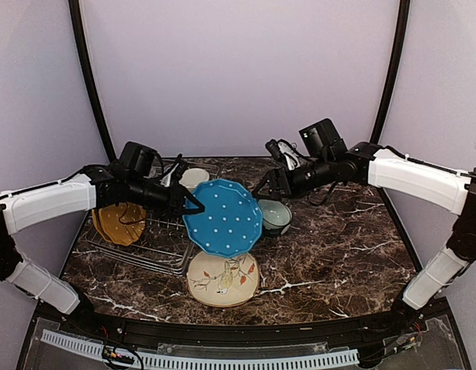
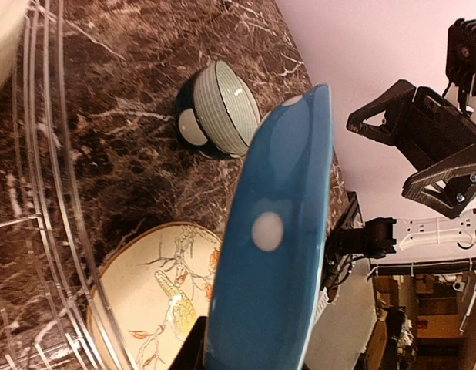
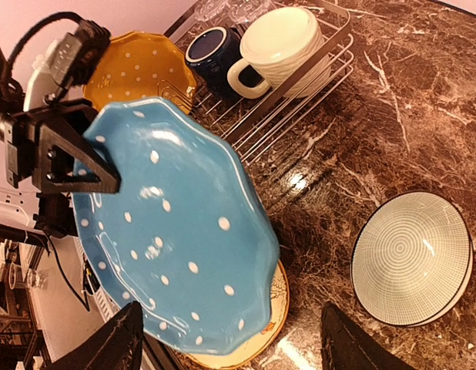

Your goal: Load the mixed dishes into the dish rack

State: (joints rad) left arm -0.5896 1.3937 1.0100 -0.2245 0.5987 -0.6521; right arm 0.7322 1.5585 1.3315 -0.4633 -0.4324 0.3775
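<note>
Top external view: left gripper (image 1: pixel 193 205) clamped the blue plate (image 1: pixel 222 217) by its rim.
It hung tilted over the cream floral plate (image 1: pixel 222 279); right gripper (image 3: pixel 230 312) gaped wide.

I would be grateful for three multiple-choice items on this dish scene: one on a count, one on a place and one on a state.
1. How many mugs stand in the rack?
A) none
B) two
C) four

2. Where does the floral plate lie?
A) in the rack
B) on the table
C) on a shelf

3. What state is the blue plate in?
A) held up by the left hand
B) flat on the table
C) slotted in the rack

Answers:
1. B: the navy mug and the cream mug sit side by side in the rack.
2. B: it lies flat on the marble beside the rack, partly under the blue plate.
3. A: the hand is clamped on its rim and the plate hangs tilted above the table.
</note>
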